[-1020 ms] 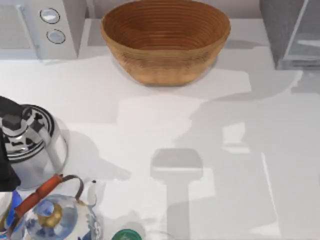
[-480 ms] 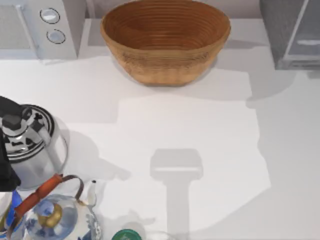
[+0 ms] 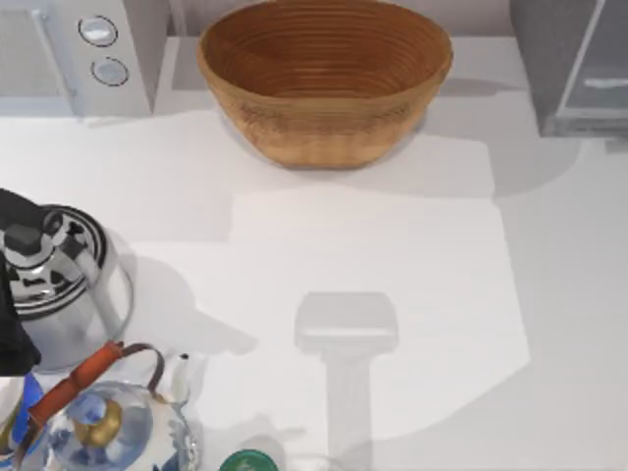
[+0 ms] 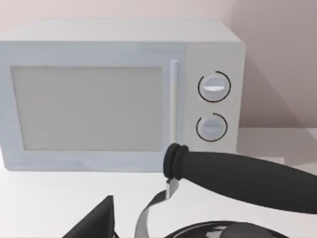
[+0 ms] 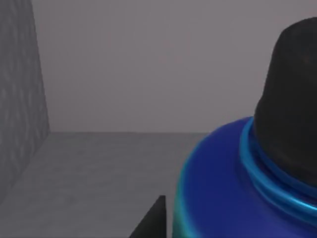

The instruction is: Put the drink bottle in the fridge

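The drink bottle (image 5: 233,183) sits right before the right wrist camera, blue shoulder and black cap close up, with grey walls and a grey floor around it, so it looks to be inside the fridge (image 3: 574,64) at the tabletop's far right corner. The placing step seems nearly done. Whether the right jaws grip it, I cannot tell. Next would be letting go and backing straight out. The left arm is parked by the kettle (image 3: 59,280), facing the microwave (image 4: 119,94).
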Controlling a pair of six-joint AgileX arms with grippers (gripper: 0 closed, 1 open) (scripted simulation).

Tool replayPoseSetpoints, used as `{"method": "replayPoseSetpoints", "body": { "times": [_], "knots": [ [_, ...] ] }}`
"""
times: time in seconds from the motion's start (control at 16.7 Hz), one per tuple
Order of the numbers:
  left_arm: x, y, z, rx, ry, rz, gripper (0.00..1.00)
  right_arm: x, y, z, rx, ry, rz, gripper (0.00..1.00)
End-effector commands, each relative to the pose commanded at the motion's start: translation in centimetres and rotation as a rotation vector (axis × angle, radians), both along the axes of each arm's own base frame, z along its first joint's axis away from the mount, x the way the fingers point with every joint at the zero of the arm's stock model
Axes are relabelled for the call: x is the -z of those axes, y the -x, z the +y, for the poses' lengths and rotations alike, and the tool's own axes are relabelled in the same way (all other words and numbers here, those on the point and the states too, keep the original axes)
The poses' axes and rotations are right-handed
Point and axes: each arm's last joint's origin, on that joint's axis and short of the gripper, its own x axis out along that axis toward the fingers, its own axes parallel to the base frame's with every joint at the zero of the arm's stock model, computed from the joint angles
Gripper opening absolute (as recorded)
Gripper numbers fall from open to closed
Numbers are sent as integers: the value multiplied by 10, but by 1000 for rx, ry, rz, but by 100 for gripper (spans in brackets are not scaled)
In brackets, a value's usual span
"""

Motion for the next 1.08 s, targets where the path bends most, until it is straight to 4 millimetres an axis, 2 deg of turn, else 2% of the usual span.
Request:
{"method": "replayPoseSetpoints", "body": {
  "times": [0.18,0.42,0.6,0.9,1.08],
  "knots": [
    [0,0,0,0,0,0,100,5,-22,-1,-4,-2,12,1],
    [0,0,0,0,0,0,100,-4,-69,-5,6,5,-19,1],
    [0,0,0,0,0,0,100,-3,-91,-3,6,3,-13,1],
    [0,0,0,0,0,0,100,-2,-96,-2,4,1,-7,1],
    [0,0,0,0,0,0,100,-2,-96,-2,4,1,-7,23]
  ]
}}
